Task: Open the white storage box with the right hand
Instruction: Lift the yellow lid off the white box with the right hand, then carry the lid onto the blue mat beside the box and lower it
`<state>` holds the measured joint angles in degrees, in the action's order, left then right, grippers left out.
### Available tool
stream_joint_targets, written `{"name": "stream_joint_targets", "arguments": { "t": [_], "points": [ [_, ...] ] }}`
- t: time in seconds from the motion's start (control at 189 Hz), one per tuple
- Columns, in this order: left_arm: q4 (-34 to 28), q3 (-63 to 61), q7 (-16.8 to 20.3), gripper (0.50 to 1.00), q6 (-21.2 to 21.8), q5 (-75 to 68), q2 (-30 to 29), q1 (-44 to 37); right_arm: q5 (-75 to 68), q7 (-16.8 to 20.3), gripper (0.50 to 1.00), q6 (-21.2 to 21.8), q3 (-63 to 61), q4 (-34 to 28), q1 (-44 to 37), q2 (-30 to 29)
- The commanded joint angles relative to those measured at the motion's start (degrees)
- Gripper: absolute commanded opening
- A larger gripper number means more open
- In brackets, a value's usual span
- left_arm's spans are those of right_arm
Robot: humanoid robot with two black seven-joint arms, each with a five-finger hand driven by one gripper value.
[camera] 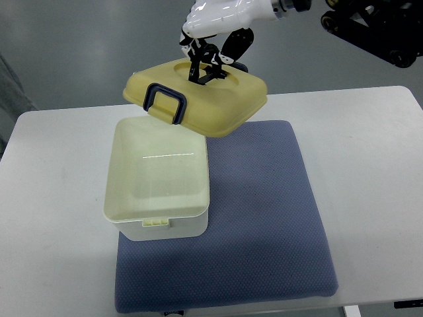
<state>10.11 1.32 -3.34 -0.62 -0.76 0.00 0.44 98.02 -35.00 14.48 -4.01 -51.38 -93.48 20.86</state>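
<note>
Right hand (210, 63) has the yellow lid (198, 96) lifted off the white storage box (158, 181).
You see its fingers clamped in the lid's top recess, lid tilted above the box's far edge, dark blue handle (165, 102) facing you; the open box sits on the blue mat (264, 218) on the white table (53, 198).

One open storage box (157, 181), one yellowish lid (198, 96) with two dark handles (165, 102), one blue-grey mat (264, 218), one white surface (53, 198), and one robot hand (211, 56) up top
</note>
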Motion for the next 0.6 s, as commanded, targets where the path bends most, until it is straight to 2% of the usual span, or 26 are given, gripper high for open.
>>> {"name": "stream_joint_targets", "arguments": {
  "t": [0.0,0.206,0.593],
  "points": [
    [0.0,0.0,0.0,1.0,0.0,0.06,0.0,0.0,0.07,0.0,0.5,-0.41,0.14,0.76,2.42,2.86],
    [0.0,0.0,0.0,1.0,0.0,0.06,0.0,0.0,0.07,0.0,0.5,-0.76,0.14,0.76,6.99,5.85],
    [0.0,0.0,0.0,1.0,0.0,-0.03,0.0,0.0,0.16,0.0,0.5,-3.49,1.02,0.93,13.67,6.91]
  ]
}}
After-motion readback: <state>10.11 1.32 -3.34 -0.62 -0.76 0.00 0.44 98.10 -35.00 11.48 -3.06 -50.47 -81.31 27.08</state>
